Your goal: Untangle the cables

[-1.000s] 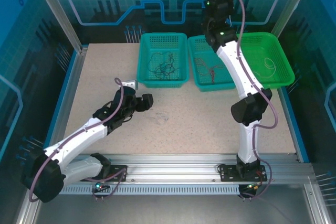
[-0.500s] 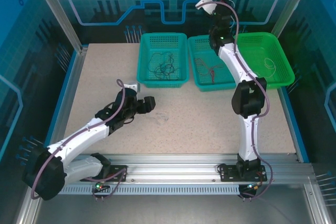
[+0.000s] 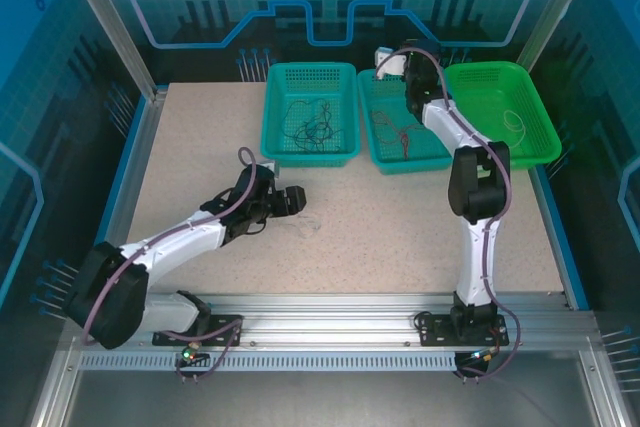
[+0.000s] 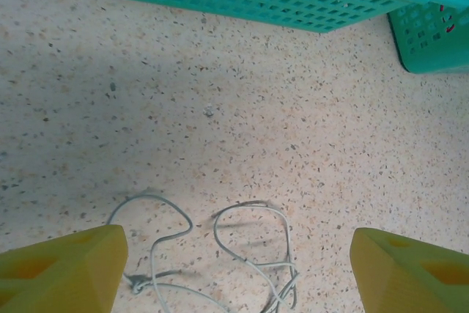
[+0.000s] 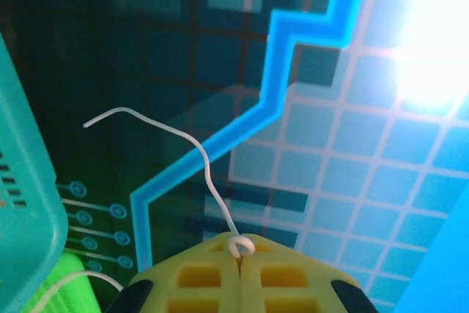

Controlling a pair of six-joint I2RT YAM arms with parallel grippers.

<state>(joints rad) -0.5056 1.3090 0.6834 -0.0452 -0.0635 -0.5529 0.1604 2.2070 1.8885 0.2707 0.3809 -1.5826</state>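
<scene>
Right end effector [image 5: 239,254]: lowered, pinched shut on white cable [image 5: 209,174]. Your left end effector [image 4: 236,243]: advanced, wide open astride loose cable [image 4: 286,236], next pickup

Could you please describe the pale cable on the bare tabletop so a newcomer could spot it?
Find the leftmost teal basket at the far side of the table. On the speckled tabletop in front of it, just ahead of the open left gripper, a thin whitish cable lies in loose loops. Unlike the dark tangle in that basket, it sits outside any basket.
</scene>
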